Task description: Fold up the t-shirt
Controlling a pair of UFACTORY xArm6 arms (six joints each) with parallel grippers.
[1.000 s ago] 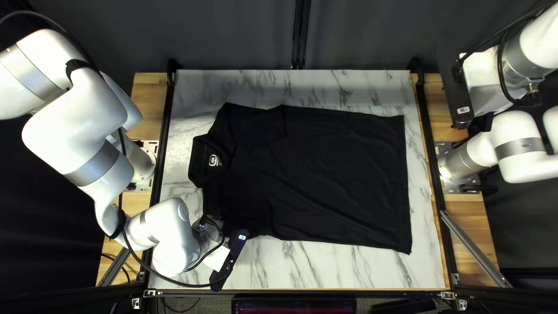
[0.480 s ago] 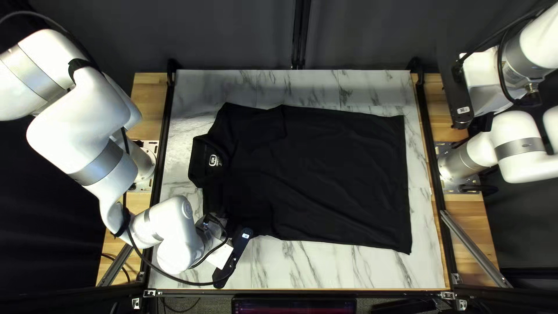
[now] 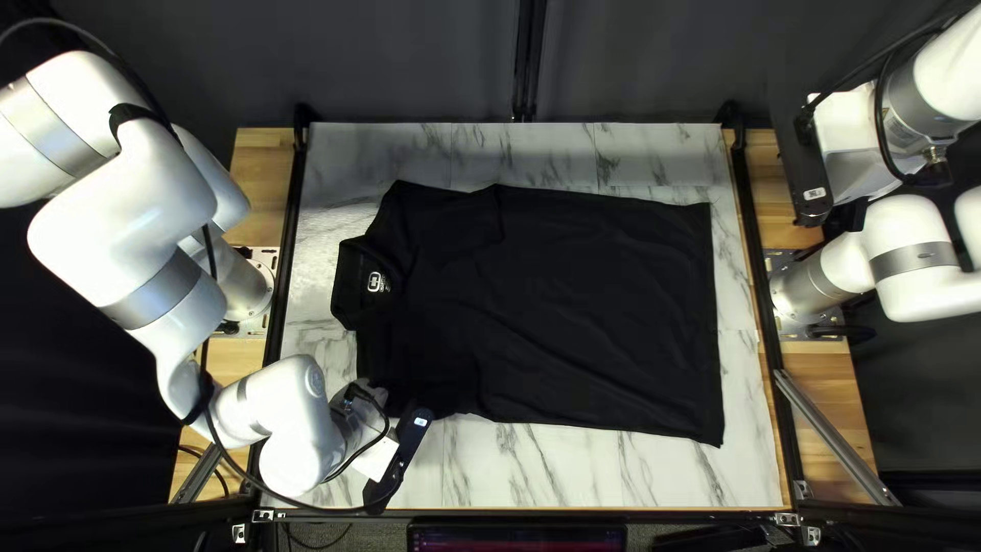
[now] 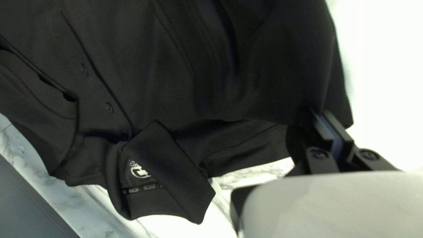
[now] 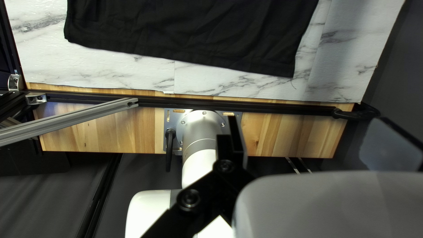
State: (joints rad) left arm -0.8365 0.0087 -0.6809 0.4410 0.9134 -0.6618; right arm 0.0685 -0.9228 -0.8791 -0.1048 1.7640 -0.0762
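Observation:
The black t-shirt (image 3: 582, 307) lies spread out, collar toward the left side of the top left view and hem toward the right. At its near sleeve is my left gripper (image 3: 401, 407), seen from above. In the left wrist view, the narrowly spaced fingers of my left gripper (image 4: 328, 117) are shut on the t-shirt (image 4: 260, 88) near the sleeve's edge; their tips blend into the dark cloth. My right gripper (image 3: 833, 213) is off the far right of the table. In the right wrist view, my right gripper (image 5: 324, 132) stands open, away from the t-shirt (image 5: 194, 31).
Marble-patterned table (image 3: 572, 465) surface shows around the t-shirt. Black rails (image 3: 764, 337) run along its sides beside wooden strips. A grey metal bar (image 3: 833, 434) slants beside the right rail. Folds and a buttoned collar (image 4: 163, 176) lie beside my left gripper.
My left gripper first shifted slightly right, then moved back left and a little nearer the table's near edge. The right arm and the t-shirt's visible outline have stayed put.

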